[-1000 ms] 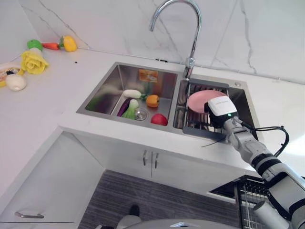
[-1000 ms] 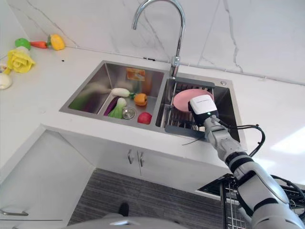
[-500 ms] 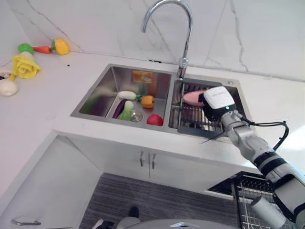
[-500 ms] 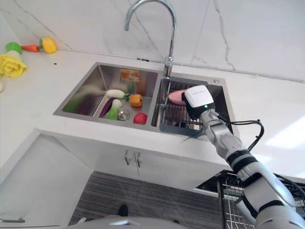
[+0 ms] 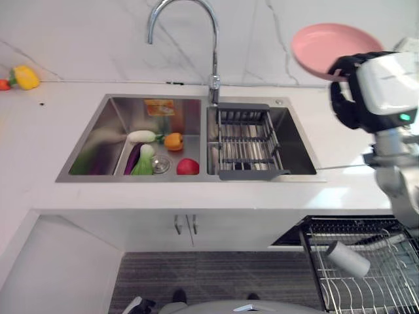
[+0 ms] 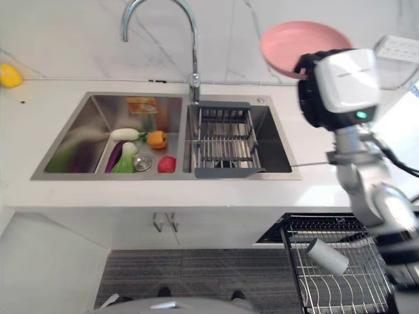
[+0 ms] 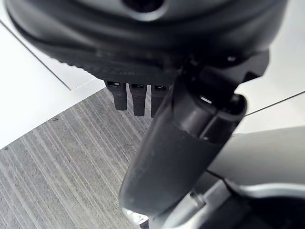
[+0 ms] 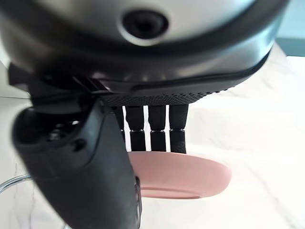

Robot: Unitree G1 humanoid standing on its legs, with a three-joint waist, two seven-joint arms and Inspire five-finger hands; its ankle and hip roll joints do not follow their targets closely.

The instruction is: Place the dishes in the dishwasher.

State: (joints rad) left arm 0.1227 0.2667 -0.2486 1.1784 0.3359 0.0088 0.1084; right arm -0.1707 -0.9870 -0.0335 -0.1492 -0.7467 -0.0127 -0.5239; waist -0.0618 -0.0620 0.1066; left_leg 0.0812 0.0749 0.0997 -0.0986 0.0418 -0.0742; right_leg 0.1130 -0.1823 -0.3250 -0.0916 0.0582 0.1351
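Right hand (image 5: 350, 91) has the round pink plate (image 5: 330, 49) pinched at its rim, thumb on one face and fingers on the other per the right wrist view. The plate is held high, over the far right part of the white countertop (image 5: 39, 157), clear of the steel double sink (image 5: 298, 140). The grey wire drying rack (image 5: 245, 140) in the sink's right basin has nothing on it.

Left hand (image 7: 138, 95) hangs low over the grey striped floor, fingers straight and holding nothing.

Step in hand, as I read it: transport, plate lifted out and on its way to the dishwasher. The pulled-out wire dishwasher rack (image 5: 366, 288) sits below the counter's near right edge, with a white cylindrical cup (image 5: 348, 258) lying in it.

Next move calls for swinging the plate down and toward the robot, past the counter edge, turning it on edge to drop between the tines, away from the cup.

Toy vegetables (image 5: 157, 147) in the sink's left basin aren't involved.
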